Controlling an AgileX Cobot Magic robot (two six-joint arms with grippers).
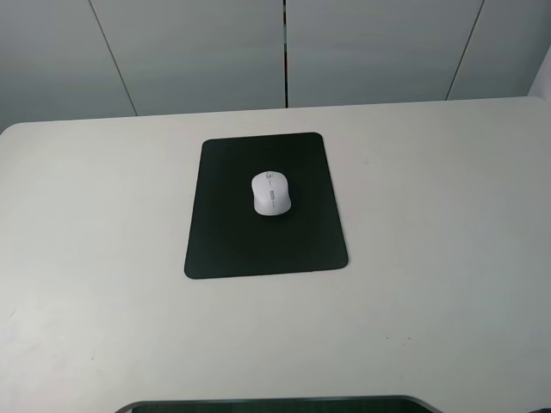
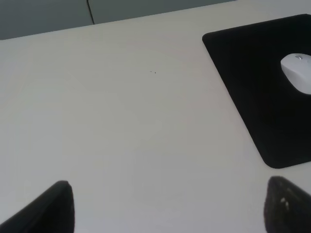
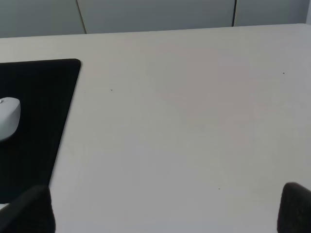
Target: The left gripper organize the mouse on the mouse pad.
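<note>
The white mouse [image 1: 271, 192] lies flat on the black mouse pad [image 1: 224, 241], a little above the pad's middle in the exterior high view. Neither arm shows in that view. In the left wrist view the mouse [image 2: 297, 73] and a corner of the pad [image 2: 248, 73] appear at one side, well away from my left gripper [image 2: 167, 206], whose two dark fingertips stand far apart and hold nothing. The right wrist view catches the mouse [image 3: 8, 118] on the pad [image 3: 39, 107] too, and my right gripper [image 3: 167, 208] is open and empty over bare table.
The white table [image 1: 430, 215] stretches around the pad on all sides. Grey wall panels [image 1: 284, 52] rise behind its far edge. A dark curved robot base [image 1: 275, 404] sits at the table's near edge.
</note>
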